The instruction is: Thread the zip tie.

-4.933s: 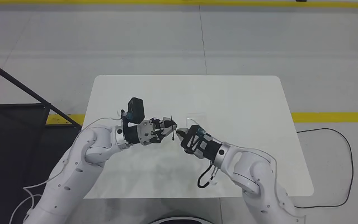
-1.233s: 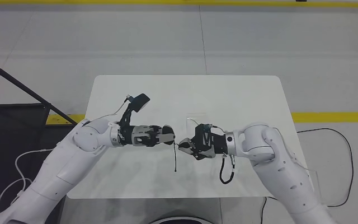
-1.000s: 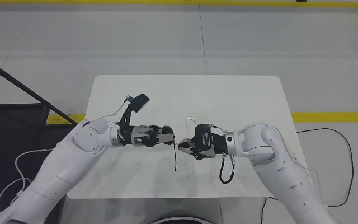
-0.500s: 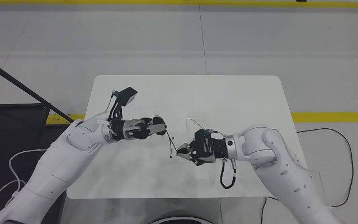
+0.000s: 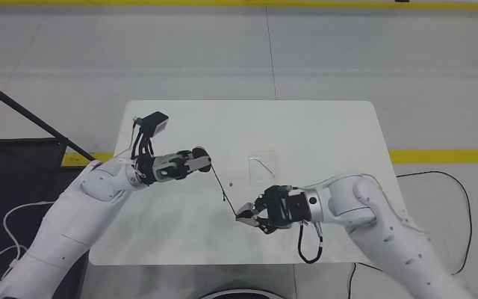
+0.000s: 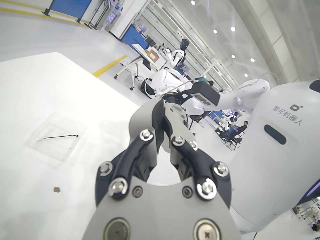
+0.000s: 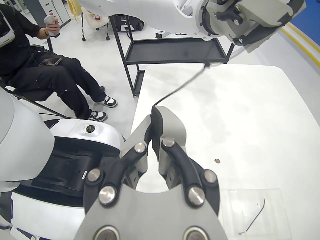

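Right claw pinching zip tie, far end near left claw

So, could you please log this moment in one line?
left gripper: shut on thin black zip tie | right gripper: shut on its other end

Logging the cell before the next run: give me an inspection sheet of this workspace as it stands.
Surface: white table.
Job's things: black zip tie clamped in the right gripper, far end near the left gripper, contact unclear; spare zip tie in clear tray.
Clutter: small brown speck.
Grippers: both shut.
Cables: black loop at the right forearm.
Surroundings: yellow floor line, black cart.
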### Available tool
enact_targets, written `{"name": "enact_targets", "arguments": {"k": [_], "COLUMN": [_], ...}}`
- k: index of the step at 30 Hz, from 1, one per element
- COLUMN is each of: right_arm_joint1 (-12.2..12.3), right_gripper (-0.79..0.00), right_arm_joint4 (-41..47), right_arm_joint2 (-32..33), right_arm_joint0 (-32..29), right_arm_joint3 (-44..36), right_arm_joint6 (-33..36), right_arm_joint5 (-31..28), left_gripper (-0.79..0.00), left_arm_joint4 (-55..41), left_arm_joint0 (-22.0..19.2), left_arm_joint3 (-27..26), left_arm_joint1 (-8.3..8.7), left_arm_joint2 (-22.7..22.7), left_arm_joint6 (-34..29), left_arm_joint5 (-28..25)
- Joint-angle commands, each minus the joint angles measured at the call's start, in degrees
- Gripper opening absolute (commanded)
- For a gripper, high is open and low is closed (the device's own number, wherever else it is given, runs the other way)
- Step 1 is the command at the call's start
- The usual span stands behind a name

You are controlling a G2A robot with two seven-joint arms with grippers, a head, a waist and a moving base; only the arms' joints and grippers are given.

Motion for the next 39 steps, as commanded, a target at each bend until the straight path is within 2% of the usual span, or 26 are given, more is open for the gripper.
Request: {"name": "enact_targets", "arguments": {"k": [1, 15, 24, 25, 26, 27, 28, 29, 32, 39], "right_arm_joint1": [1.1, 8.8, 12.1, 12.4, 12.5, 12.6, 12.7, 12.7, 12.6, 11.5], "right_gripper": [-0.785, -0.785, -0.785, -0.785, -0.785, -0.785, -0.785, -0.785, -0.785, -0.785], "right_arm_joint4": [-1.2, -15.6, -22.8, -23.0, -22.9, -22.7, -22.3, -21.8, -19.8, -14.2], "right_arm_joint2": [-0.9, -10.4, -17.3, -17.7, -18.1, -18.6, -19.1, -19.6, -21.1, -23.2], "right_arm_joint0": [0.3, 5.2, 10.3, 10.7, 11.1, 11.6, 12.0, 12.5, 13.9, 16.6], "right_arm_joint3": [-0.5, -0.9, 2.1, 2.7, 3.1, 3.3, 3.6, 3.9, 4.4, 5.8], "right_arm_joint6": [-2.7, -26.6, -39.3, -39.9, -40.2, -40.2, -40.1, -39.7, -37.6, -30.9], "right_arm_joint5": [0.0, 0.0, 0.0, 0.0, 0.0, 0.0, 0.0, 0.0, 0.0, 0.0], "left_gripper": [-0.785, -0.785, -0.785, -0.699, -0.539, -0.413, -0.108, 0.0, 0.0, 0.0], "left_arm_joint4": [-0.2, -0.7, -0.4, 0.3, 1.1, 1.7, 2.0, 2.0, 0.7, -10.2], "left_arm_joint0": [0.3, 1.7, 1.6, 1.4, 1.1, 0.8, 0.4, 0.0, -1.3, -5.0], "left_arm_joint3": [0.0, -0.7, -2.3, -3.0, -3.5, -3.9, -4.2, -4.5, -5.2, -5.5], "left_arm_joint1": [0.11, 0.54, 0.6, 0.68, 0.76, 0.8, 0.8, 0.75, 0.42, -0.09], "left_arm_joint2": [-0.3, -1.6, -0.3, 0.4, 1.1, 1.7, 2.5, 3.2, 5.5, 9.6], "left_arm_joint6": [0.1, 0.7, -1.2, -2.7, -4.0, -5.1, -6.3, -7.3, -9.1, -14.5], "left_arm_joint5": [0.0, -0.7, 1.2, 2.7, 4.0, 5.1, 6.3, 7.3, 9.1, 14.5]}}
